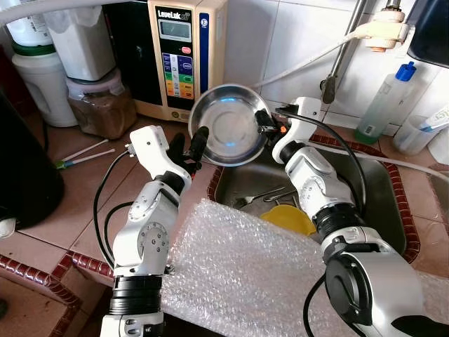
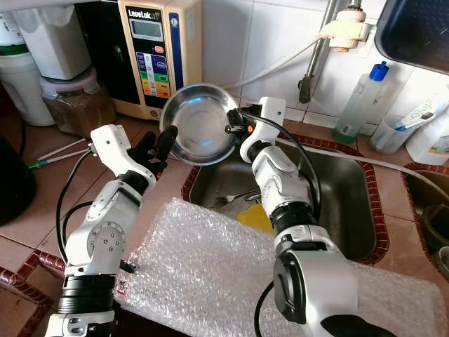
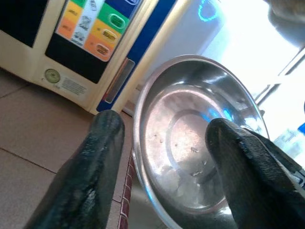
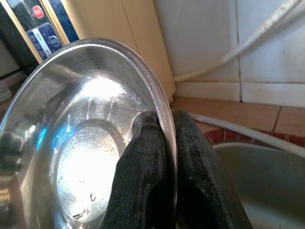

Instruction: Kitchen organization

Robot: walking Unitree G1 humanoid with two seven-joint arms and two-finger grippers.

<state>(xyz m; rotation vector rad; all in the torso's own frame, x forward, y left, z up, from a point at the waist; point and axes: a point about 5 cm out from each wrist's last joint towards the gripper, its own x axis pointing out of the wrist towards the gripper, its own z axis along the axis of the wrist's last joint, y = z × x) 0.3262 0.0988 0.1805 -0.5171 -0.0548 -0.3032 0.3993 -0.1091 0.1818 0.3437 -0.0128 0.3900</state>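
Pinching steel bowl [image 1: 230, 124] rim: right tool [image 1: 265, 128]; left tool [image 1: 188, 145] open astride opposite rim; water machine [image 1: 184, 53] behind.

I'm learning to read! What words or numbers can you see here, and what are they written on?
"LeveLuk": on the front of the cream water machine standing on the counter behind the steel bowl.
The smaller letters beside that name are too blurred to read.
The coloured buttons have tiny labels, too small to read.
The round sticker low on the machine is blurred.
The bottles by the sink show no readable words.
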